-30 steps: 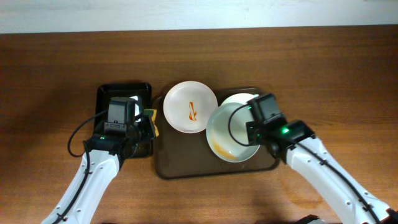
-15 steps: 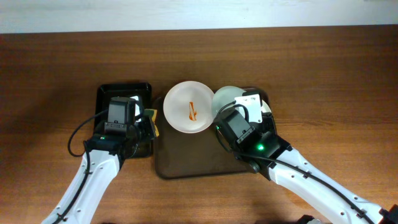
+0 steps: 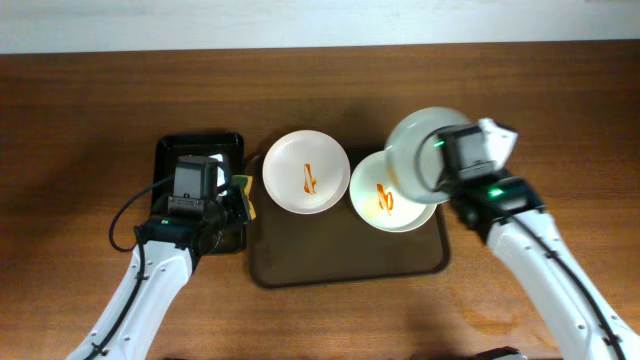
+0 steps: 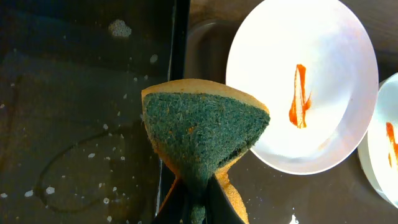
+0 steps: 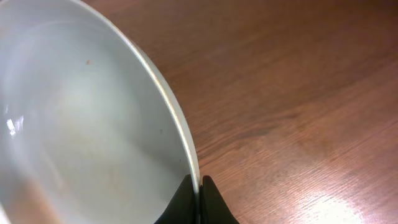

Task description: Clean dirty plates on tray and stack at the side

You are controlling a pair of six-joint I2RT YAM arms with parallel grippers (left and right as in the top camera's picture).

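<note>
My right gripper (image 3: 447,158) is shut on the rim of a clean-looking white plate (image 3: 415,150) and holds it raised over the back right corner of the brown tray (image 3: 345,272). In the right wrist view the jaws (image 5: 199,188) pinch the plate's edge (image 5: 81,124). Two white plates with orange streaks lie on the tray: one at the left (image 3: 306,172), one at the right (image 3: 380,198), partly under the held plate. My left gripper (image 4: 198,200) is shut on a green and yellow sponge (image 4: 199,130), which also shows in the overhead view (image 3: 244,197) at the tray's left edge.
A black tray (image 3: 200,150) with wet specks stands left of the brown tray, under my left wrist (image 4: 74,124). Bare wooden table (image 5: 298,93) lies right of the held plate. The left dirty plate (image 4: 311,81) is just right of the sponge.
My right arm has swung the held plate from over the tray's middle to the back right, uncovering the right streaked plate. The left arm has not moved.
</note>
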